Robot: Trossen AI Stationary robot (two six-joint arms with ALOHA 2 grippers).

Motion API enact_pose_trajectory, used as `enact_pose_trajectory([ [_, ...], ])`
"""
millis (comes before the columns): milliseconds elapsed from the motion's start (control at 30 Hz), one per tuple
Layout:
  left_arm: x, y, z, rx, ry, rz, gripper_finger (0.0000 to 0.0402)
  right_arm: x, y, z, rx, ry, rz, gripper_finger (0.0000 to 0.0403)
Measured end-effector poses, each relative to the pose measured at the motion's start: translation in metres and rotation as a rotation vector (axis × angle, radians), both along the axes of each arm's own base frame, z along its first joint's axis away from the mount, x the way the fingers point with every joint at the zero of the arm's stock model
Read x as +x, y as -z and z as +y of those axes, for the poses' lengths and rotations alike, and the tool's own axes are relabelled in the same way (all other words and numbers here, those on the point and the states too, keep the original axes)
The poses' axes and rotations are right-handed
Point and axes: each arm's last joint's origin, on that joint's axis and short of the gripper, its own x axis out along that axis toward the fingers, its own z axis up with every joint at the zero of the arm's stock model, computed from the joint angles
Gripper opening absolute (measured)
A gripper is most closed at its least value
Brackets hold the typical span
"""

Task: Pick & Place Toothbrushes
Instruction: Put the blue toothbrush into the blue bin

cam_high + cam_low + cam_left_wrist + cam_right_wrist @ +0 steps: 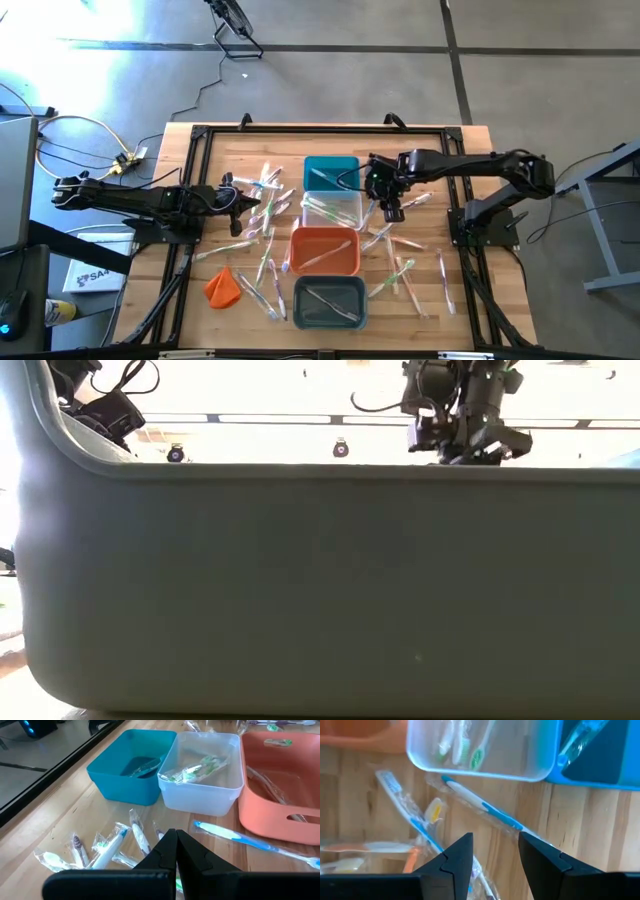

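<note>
Wrapped toothbrushes [262, 232] lie scattered across the wooden worktop [460, 310] on both sides of a central row of 4 bins, with some already inside. The right gripper [495, 851] hovers with its fingers apart above a blue-and-white toothbrush [482, 806] lying just beside the clear bin [480, 751] and teal bin [600, 762]. The left gripper [176, 851], fingers pressed together and empty, hangs over the pile toward the worktop's left edge.
</note>
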Motion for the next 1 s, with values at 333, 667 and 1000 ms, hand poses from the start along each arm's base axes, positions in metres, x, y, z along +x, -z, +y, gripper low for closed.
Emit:
enact_pose_trajectory([
  [333,0.0,0.0,0.0,0.0,0.0,-0.001,0.0,0.003,0.027,-0.002,-0.04,-0.041,-0.081,0.015],
  [667,0.0,0.0,0.0,0.0,0.0,-0.001,0.0,0.014,0.06,-0.005,-0.107,-0.047,0.037,0.015],
  [1000,0.0,0.0,0.0,0.0,0.0,0.001,0.0,0.015,0.069,-0.005,-0.131,-0.138,0.08,0.015],
])
